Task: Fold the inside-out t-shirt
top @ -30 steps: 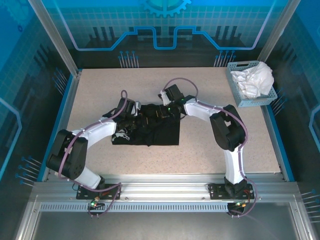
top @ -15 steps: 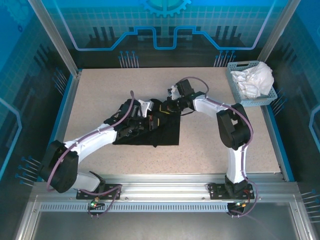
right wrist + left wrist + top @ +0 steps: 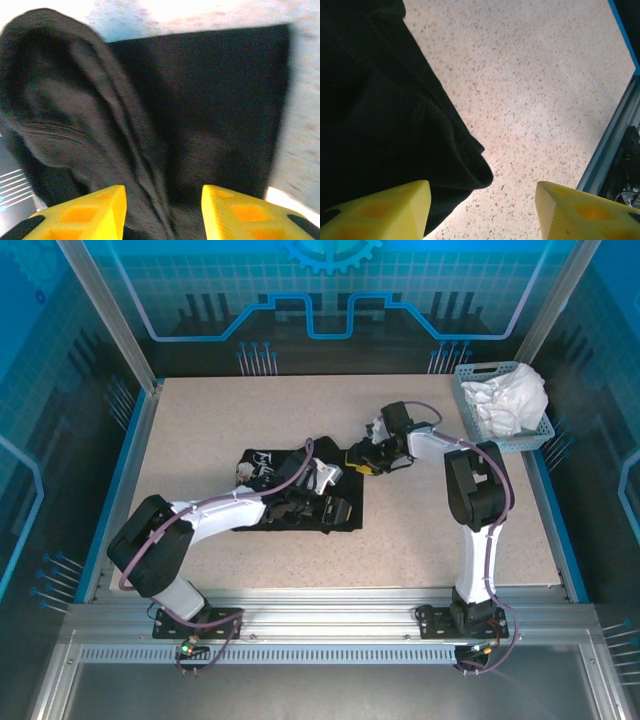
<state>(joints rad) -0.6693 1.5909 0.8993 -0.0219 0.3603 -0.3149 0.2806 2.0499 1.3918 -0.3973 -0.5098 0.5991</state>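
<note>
The inside-out t-shirt (image 3: 350, 490) lies as a flat black bundle in the middle of the table, with a small pale print (image 3: 262, 457) showing on its far left part. My left gripper (image 3: 335, 510) hovers over the shirt's near right corner. In the left wrist view that gripper (image 3: 482, 200) is open, a rounded fold of the shirt (image 3: 395, 130) lies under its left finger, and bare table lies between the fingers. My right gripper (image 3: 357, 462) sits at the shirt's far right edge. In the right wrist view it (image 3: 162, 200) is open above wrinkled black cloth (image 3: 165, 120), gripping nothing.
A blue-grey basket (image 3: 465, 400) holding a crumpled white garment (image 3: 510, 395) stands at the back right corner. Blue rails (image 3: 125, 470) border the speckled table (image 3: 430, 510) on both sides. A metal frame edge (image 3: 615, 145) appears at the right of the left wrist view.
Both grippers went from shut to open and let go of the black cloth. The left gripper moved right to the shirt's near right corner; the right gripper drew back to the right.
</note>
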